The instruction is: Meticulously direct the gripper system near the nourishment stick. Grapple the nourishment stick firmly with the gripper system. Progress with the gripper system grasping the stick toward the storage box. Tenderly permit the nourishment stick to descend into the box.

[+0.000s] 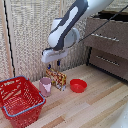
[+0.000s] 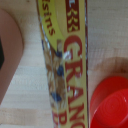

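Observation:
The snack packet (image 1: 59, 79), printed in yellow, orange and brown, stands upright on the wooden table between the pink cup (image 1: 45, 86) and the small red bowl (image 1: 78, 86). My gripper (image 1: 54, 65) hangs right above the packet's top. Its two dark fingers are apart and hold nothing. In the wrist view the packet (image 2: 67, 65) fills the middle, with the pink cup (image 2: 7, 55) on one side and the red bowl (image 2: 112, 102) on the other. The fingers do not show clearly there. The red lattice basket (image 1: 11, 90) stands at the exterior view's lower left and looks empty.
Brown wooden drawers (image 1: 107, 42) stand at the exterior view's right, behind the arm. A light curtain or panel wall (image 1: 30, 35) closes the back. The pink cup almost touches the packet on the basket side.

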